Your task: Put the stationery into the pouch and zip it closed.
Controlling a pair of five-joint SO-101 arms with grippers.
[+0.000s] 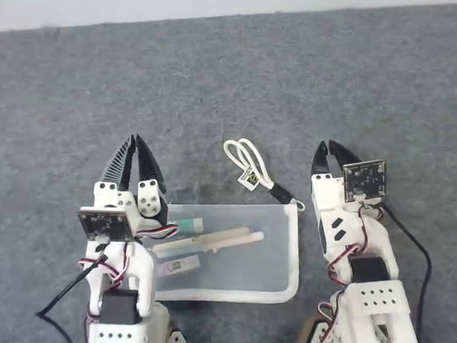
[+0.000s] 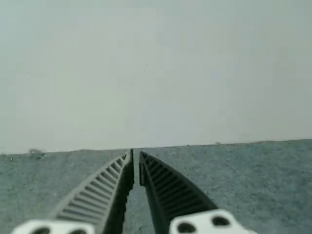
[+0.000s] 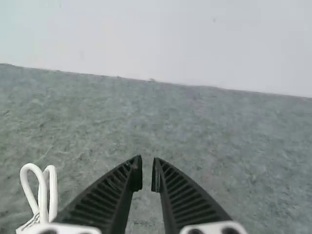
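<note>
**Left tool** (image 1: 134, 140) (image 2: 135, 156): mine, black ribbed fingers drawn almost together, holding nothing. It hangs above the left far corner of the pouch, pointing out over the grey felt-covered counter (image 1: 206, 79).

**Right tool** (image 1: 329, 146) (image 3: 147, 169): mine, fingers narrow with a slim gap, holding nothing. It stands just beside the pouch's right end, apart from it.

**Translucent white soft-plastic pouch** (image 1: 285, 250): lies flat on the counter between my two arms, long side across.

**Stationery:** a long cream pen-shaped stick (image 1: 217, 239), a green-tipped pen (image 1: 187, 225) and a small white flat piece (image 1: 177, 267) all show through the pouch wall, so I judge them to be inside.

**White looped cord with small tag** (image 1: 245, 156) (image 3: 39, 192): runs from the pouch's far right corner out onto the counter, near my right tool.

**Step in hand:** loading looks done. Zipping looks over too, though I cannot tell whether the zip is shut.

**Next move calls for:** both tools, shut and empty, drawing back to rest.
</note>
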